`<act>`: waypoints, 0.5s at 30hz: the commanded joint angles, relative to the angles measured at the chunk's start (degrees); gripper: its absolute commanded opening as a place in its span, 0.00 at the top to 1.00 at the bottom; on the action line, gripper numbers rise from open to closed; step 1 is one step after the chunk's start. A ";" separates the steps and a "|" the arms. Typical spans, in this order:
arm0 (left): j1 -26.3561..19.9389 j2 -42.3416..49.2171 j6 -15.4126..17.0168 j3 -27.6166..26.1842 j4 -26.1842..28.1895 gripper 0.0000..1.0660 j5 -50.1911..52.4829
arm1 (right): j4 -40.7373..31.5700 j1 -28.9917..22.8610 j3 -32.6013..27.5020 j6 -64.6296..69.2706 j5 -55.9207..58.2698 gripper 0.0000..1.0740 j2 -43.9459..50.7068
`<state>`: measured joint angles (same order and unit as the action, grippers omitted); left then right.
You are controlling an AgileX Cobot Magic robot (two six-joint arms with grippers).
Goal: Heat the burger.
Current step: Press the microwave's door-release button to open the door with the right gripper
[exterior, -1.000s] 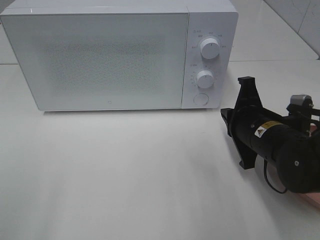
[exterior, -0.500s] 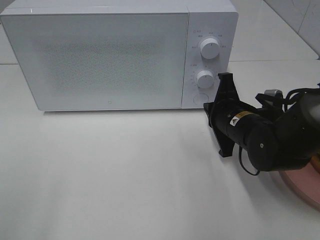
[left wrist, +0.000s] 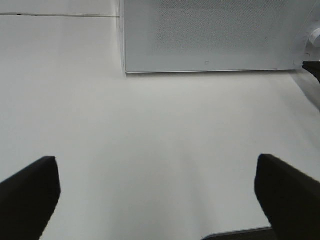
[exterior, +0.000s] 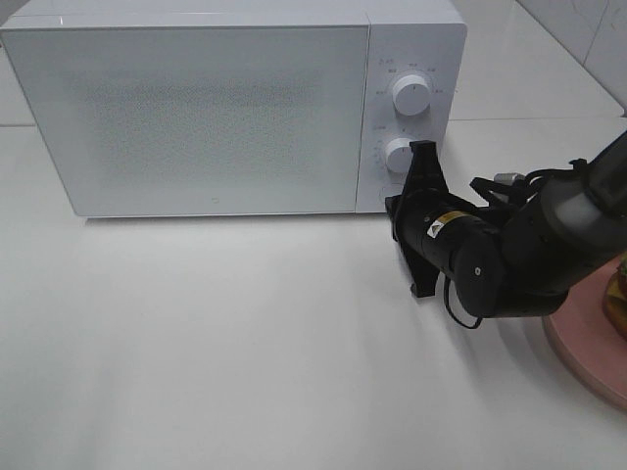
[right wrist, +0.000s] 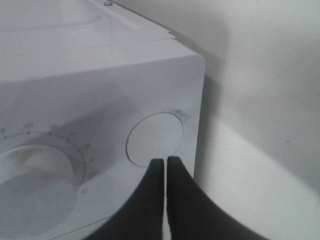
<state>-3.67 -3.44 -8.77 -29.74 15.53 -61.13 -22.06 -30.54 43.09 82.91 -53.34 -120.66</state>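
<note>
The right arm [exterior: 509, 259] has swung in from the table's right edge over the last second, uncovering more of the pink plate [exterior: 588, 357]. The burger [exterior: 619, 294] sits on that plate, only a sliver of it showing at the edge of the high view. The right gripper [right wrist: 164, 161], jaws pressed together with nothing between them, has closed on the microwave [exterior: 196, 108]. In the wrist view its tips now sit at the lower rim of the round door-release button [right wrist: 155, 136], touching or just short of it; I cannot tell which. That looks like a poke to open the door, which is still shut, so the burger has yet to go in. The left gripper [left wrist: 155, 172] hangs back over bare table with its jaws wide apart and empty.

The white table [exterior: 196, 343] is smooth and faintly glossy, with nothing between plate and oven but the arm. Beyond the microwave lie pale tiles [exterior: 578, 29].
</note>
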 commanded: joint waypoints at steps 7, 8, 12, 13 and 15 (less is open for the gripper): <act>0.29 0.11 -0.11 0.11 -0.17 0.08 0.11 | -2.86 0.40 2.75 0.40 0.17 1.00 -3.21; 0.29 0.11 -0.11 0.11 -0.17 0.08 0.11 | -2.86 0.40 2.75 0.40 0.17 1.00 -3.21; 0.29 0.11 -0.11 0.11 -0.17 0.08 0.11 | -3.84 0.40 3.78 0.11 -0.52 1.00 -3.50; 0.29 0.11 -0.11 0.11 -0.17 0.08 0.11 | -3.84 0.40 3.78 0.11 -0.52 1.00 -3.50; 0.29 0.11 -0.11 0.11 -0.17 0.08 0.11 | -5.33 0.40 4.35 -1.03 -0.69 1.00 -3.55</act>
<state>-3.67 -3.44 -8.77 -29.74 15.53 -61.13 -26.59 -30.48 46.41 82.79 -53.80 -123.93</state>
